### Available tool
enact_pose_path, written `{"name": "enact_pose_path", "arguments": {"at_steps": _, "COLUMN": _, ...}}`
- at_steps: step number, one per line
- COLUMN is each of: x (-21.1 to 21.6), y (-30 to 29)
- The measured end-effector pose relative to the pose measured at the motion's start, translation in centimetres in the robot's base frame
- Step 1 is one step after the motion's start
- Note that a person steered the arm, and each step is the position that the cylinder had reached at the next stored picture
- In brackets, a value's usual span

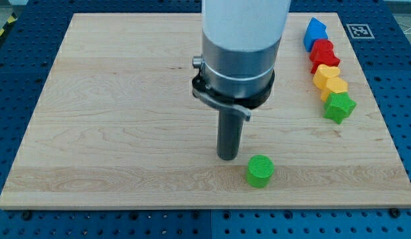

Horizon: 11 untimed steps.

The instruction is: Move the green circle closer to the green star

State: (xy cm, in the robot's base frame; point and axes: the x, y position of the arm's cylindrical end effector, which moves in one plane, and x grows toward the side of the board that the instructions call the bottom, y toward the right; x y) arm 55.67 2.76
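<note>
The green circle point(259, 171), a short ribbed cylinder, lies on the wooden board near the view's bottom, right of centre. The green star point(339, 107) lies at the view's right, at the lower end of a line of blocks. My tip point(227, 157) rests on the board just left of the green circle and a little above it, a small gap apart. The rod rises into the wide grey arm body point(238, 53).
Above the green star, a line of touching blocks runs up the view's right: a yellow block point(335, 87), another yellow block point(325, 74), two red blocks point(323, 54) and a blue block point(315, 32). The board's right edge point(384, 126) is close to them.
</note>
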Motion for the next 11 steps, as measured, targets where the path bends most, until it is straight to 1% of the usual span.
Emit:
{"name": "enact_pose_path", "arguments": {"at_steps": 1, "x": 3.4, "y": 0.0}}
{"name": "enact_pose_path", "arguments": {"at_steps": 3, "x": 4.1, "y": 5.5}}
{"name": "enact_pose_path", "arguments": {"at_steps": 4, "x": 3.1, "y": 7.1}}
{"name": "enact_pose_path", "arguments": {"at_steps": 5, "x": 1.2, "y": 9.4}}
{"name": "enact_pose_path", "arguments": {"at_steps": 6, "x": 0.0, "y": 12.7}}
{"name": "enact_pose_path", "arguments": {"at_steps": 10, "x": -2.8, "y": 12.6}}
{"name": "enact_pose_path", "arguments": {"at_steps": 11, "x": -3.5, "y": 11.7}}
